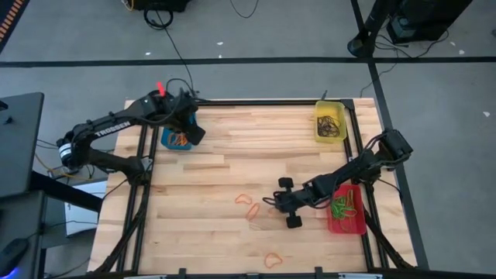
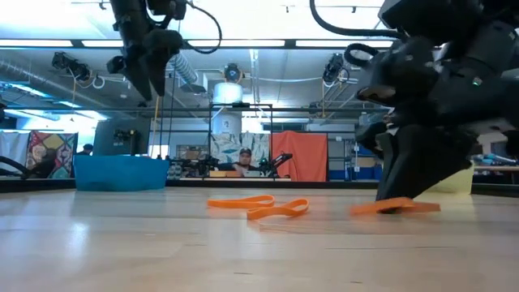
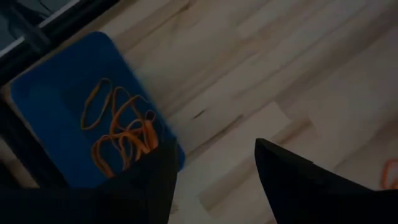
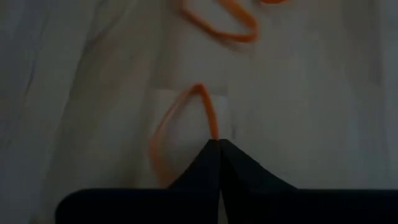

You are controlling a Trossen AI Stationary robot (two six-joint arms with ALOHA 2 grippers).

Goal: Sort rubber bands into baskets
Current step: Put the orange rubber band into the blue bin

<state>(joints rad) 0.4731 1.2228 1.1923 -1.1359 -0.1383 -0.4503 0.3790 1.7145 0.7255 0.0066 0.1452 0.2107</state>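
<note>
My right gripper [image 1: 273,204] is low over the table's middle right, shut on an orange rubber band [image 4: 183,121] that lies on the wood. Two more orange bands [image 1: 249,204] lie just beyond its fingertips, and another orange band [image 1: 273,260] lies near the front edge. My left gripper [image 1: 192,130] hangs open and empty above the right side of the blue basket [image 1: 173,140], which holds several orange bands [image 3: 118,132]. The yellow basket [image 1: 331,122] holds dark bands. The red basket [image 1: 346,211] holds green bands. My right gripper pinches the near end of the orange band's loop [image 4: 213,132] between its two shut fingertips. The fingers come slanting down from the table's right side. The rest of the loop lies flat on the wood, stretching away from the fingertips [image 2: 397,208].
Black frame rails [image 1: 143,194] run along the table's left and right sides. Bare wood lies between the blue basket and the loose bands. A person [image 2: 243,162] sits in the room far behind the table.
</note>
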